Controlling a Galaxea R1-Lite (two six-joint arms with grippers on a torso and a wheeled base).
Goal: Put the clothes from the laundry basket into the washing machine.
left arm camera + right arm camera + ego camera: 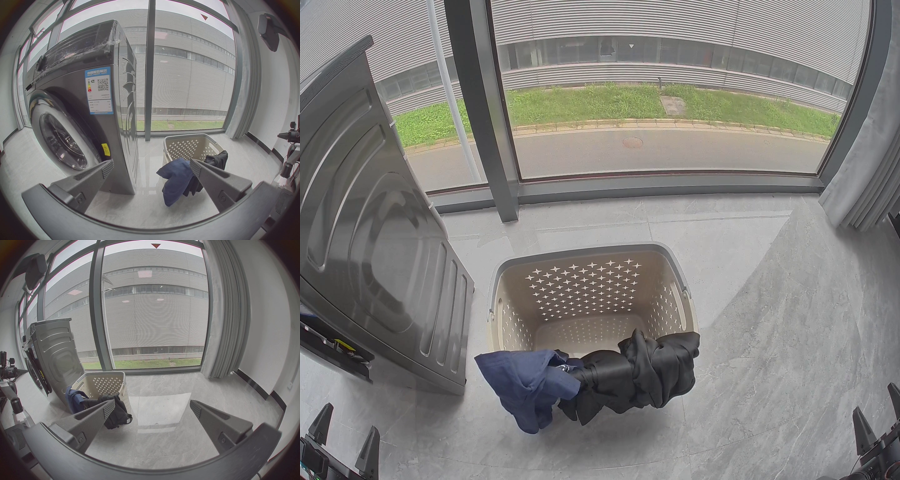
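Hanging over the near rim of the laundry basket (pixel 589 249), the clothes are found as one bundle of two pieces: a blue garment (pixel 524 382) at the robot's left end and a black garment (pixel 645 370) at the right end, the two overlapping in the middle. The bundle's long axis is laid across the robot's front, from left to right along that rim, with part of the cloth draped down the outside wall towards the floor; the inside of the basket is otherwise seen to be bare. The left gripper (pixel 151 164) is held low and near the robot, its fingers spread wide with nothing between them, and the right gripper (pixel 151 404) is held likewise on the other side, also spread and empty. Both are well apart from the clothes, which lie ahead of them and between their two lines. The washing machine (pixel 375 250) stands just beside the basket on the robot's left, its front turned away from the basket; its round door is open. The blue end is judged nearer to the left gripper, on the machine's side, so that arm seems better placed for a first grasp.
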